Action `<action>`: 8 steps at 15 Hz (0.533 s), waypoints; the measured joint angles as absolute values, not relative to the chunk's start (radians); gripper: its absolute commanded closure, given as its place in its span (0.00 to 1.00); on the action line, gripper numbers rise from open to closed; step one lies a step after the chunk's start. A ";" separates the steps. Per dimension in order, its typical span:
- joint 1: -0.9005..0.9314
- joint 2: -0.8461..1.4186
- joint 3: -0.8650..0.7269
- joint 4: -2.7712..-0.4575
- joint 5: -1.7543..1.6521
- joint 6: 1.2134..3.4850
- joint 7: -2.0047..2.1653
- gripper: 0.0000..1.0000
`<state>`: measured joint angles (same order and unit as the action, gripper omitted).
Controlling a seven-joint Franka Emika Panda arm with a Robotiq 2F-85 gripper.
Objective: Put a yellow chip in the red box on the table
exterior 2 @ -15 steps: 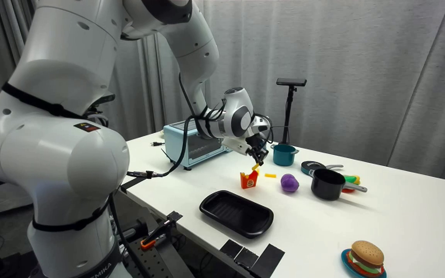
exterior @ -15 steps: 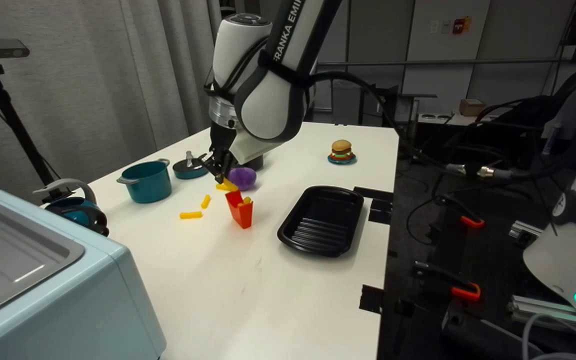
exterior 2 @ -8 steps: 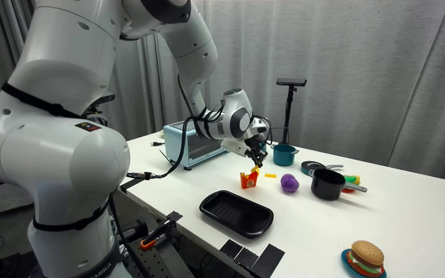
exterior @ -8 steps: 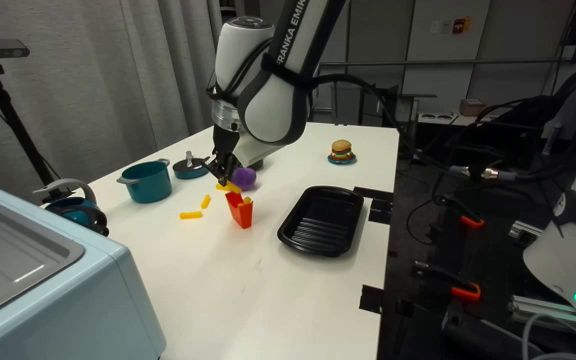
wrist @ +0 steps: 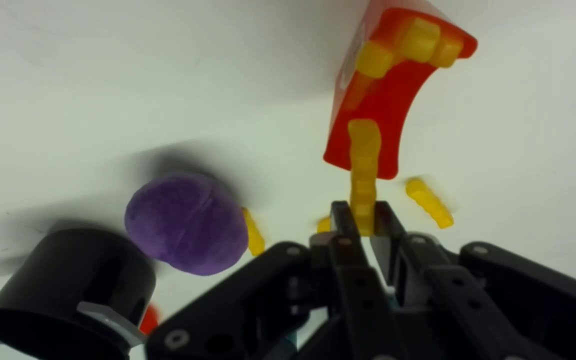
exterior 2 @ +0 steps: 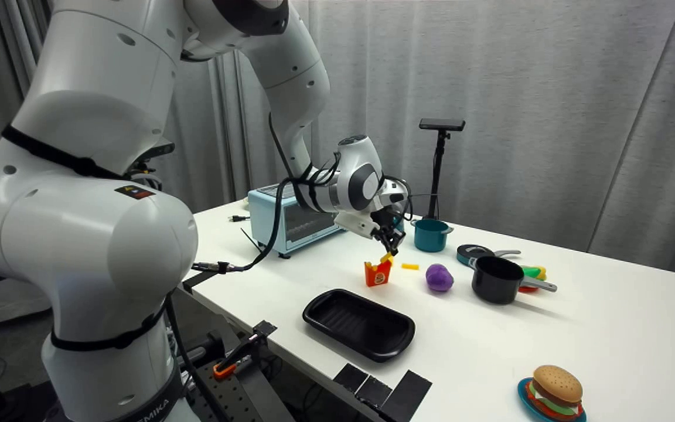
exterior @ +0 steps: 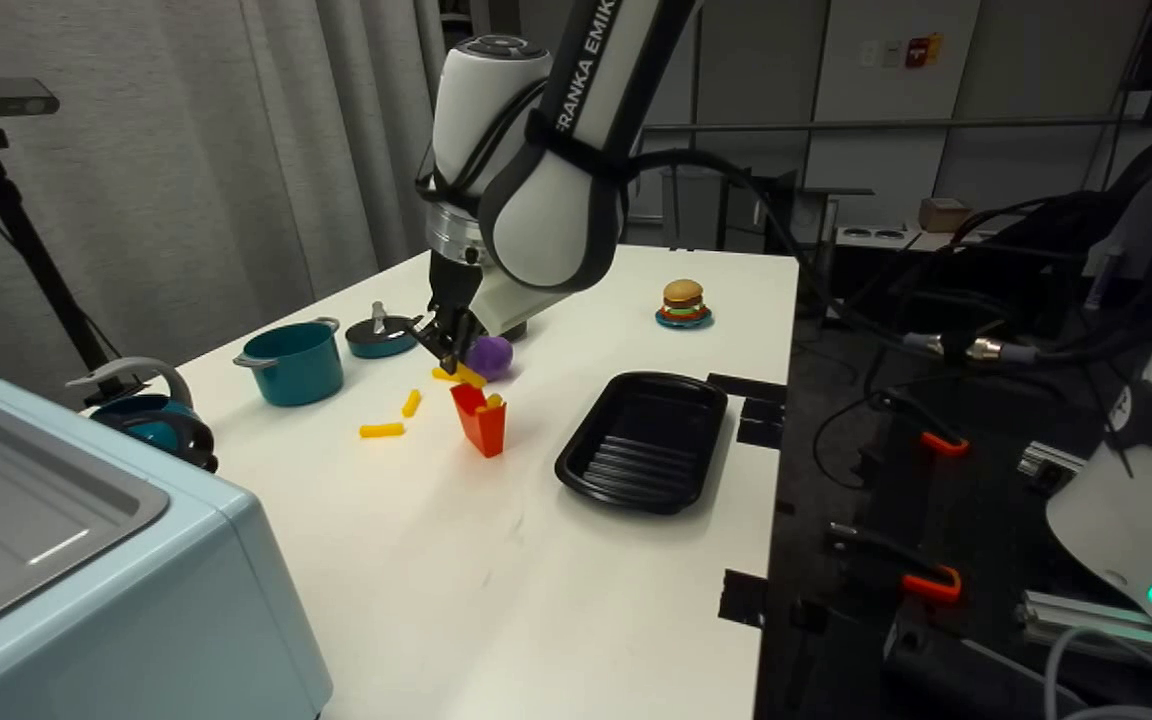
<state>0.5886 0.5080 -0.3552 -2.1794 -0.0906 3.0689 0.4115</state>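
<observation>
Wrist view, from the left: one black cylindrical pot [wrist: 80,272], one rounded purple lump [wrist: 185,225], two loose yellow chips [wrist: 254,235], one mostly hidden. The black gripper [wrist: 363,214] clamps one slim yellow chip [wrist: 364,155], its free end overlapping the mouth of the upright red box [wrist: 395,95]; three chips [wrist: 420,41] show inside. Rightward, a third loose chip [wrist: 429,202] lies on the white tabletop [wrist: 523,125].

Claw [wrist: 363,219] with yellow chip [wrist: 365,155] now lower, nearer red box [exterior: 482,425].

Arm link [exterior: 601,78], top centre: "FRANKA EMIK". Base [exterior: 1136,510], right edge: "FRA"; band [exterior 2: 159,409], lower left: "EMIKA". Red box [exterior 2: 376,272]: emblem [exterior 2: 379,278] seems unreadable.
</observation>
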 measured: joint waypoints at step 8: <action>0.592 0.511 -0.355 -2.179 -0.091 3.069 0.411 0.54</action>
